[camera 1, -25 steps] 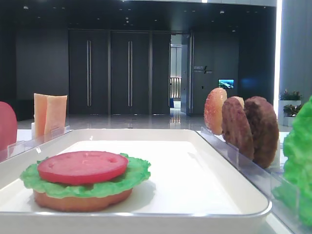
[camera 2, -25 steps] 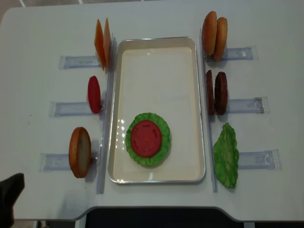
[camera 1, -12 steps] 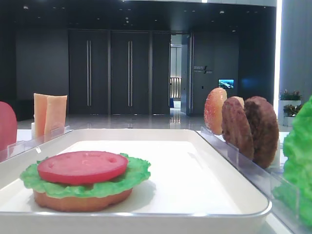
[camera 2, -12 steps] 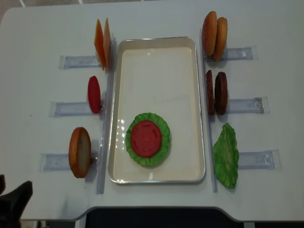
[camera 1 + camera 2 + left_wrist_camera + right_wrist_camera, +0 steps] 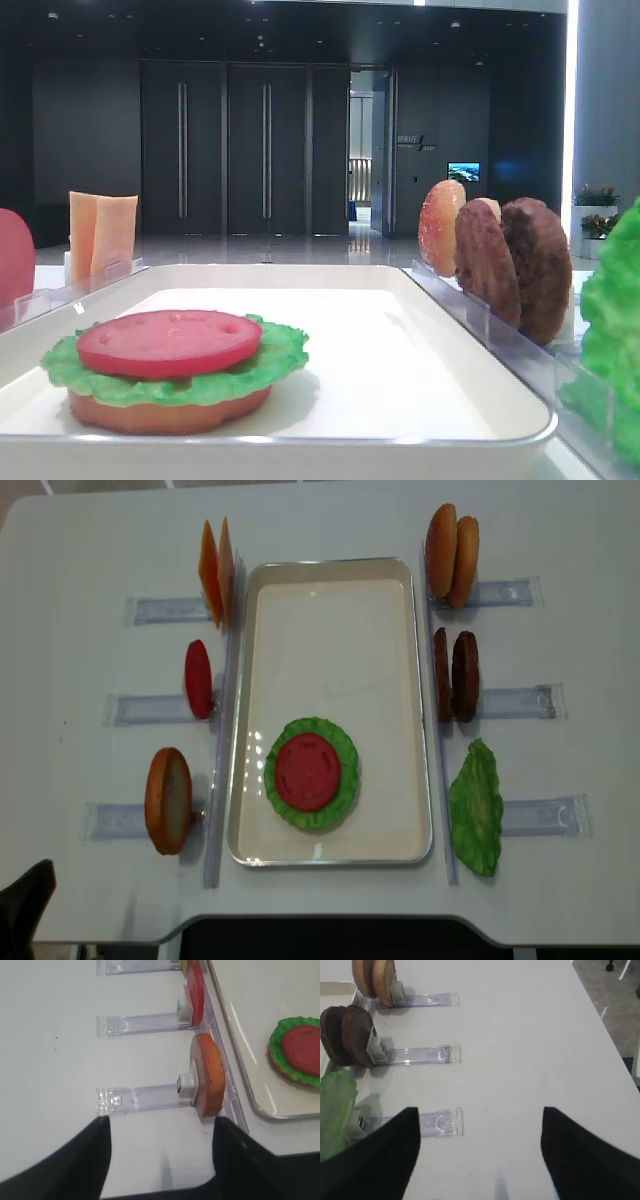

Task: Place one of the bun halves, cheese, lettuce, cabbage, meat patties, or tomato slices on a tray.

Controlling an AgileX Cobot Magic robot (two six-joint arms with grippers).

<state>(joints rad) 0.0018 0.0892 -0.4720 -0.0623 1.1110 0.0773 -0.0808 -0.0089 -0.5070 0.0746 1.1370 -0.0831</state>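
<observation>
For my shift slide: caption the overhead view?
Bun, lettuce and tomato slice stacked on tray, spare ingredients racked alongside.

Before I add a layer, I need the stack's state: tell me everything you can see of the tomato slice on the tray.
The tomato slice is a smooth pinkish-red disc with faint dimples, plastic-looking. It lies flat on a ruffled green lettuce leaf over a bun half, in the white tray's near end. No gripper touches it.

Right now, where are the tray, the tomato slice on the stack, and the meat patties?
tray [image 5: 330, 630], overhead view, bare floor.
tomato slice [image 5: 307, 771], overhead view, top face.
meat patties [image 5: 464, 676], overhead view, edge of the right one.
</observation>
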